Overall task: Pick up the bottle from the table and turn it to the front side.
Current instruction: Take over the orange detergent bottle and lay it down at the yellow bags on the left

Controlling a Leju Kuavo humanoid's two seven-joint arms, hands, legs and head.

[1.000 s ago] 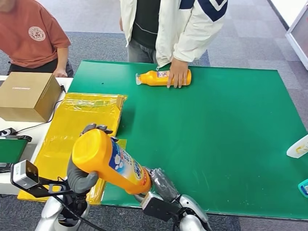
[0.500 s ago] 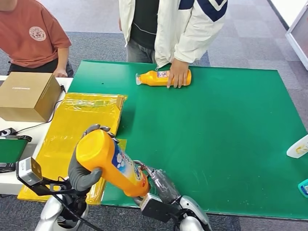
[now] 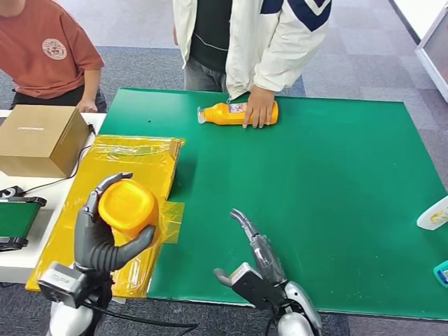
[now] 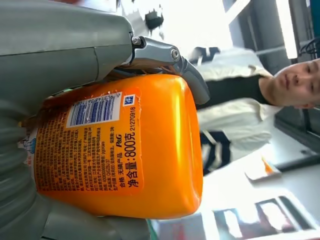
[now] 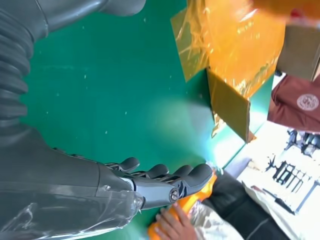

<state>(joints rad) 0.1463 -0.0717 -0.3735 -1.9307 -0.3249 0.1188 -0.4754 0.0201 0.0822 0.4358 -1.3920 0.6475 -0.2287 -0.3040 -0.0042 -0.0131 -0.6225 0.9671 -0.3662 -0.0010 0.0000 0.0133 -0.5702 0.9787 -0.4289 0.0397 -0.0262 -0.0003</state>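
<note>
The left hand (image 3: 100,234) is clamping the orange plastic bottle (image 3: 128,206) tipped over for turning; the right hand (image 3: 253,269) is hovering, fingers spread, empty, over the green counter (image 3: 317,196).

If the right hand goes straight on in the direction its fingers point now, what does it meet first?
Likely nothing close: ahead of the right hand is bare green mat. Far along, perhaps the person's hand on the lying bottle; depth is unclear.
</note>
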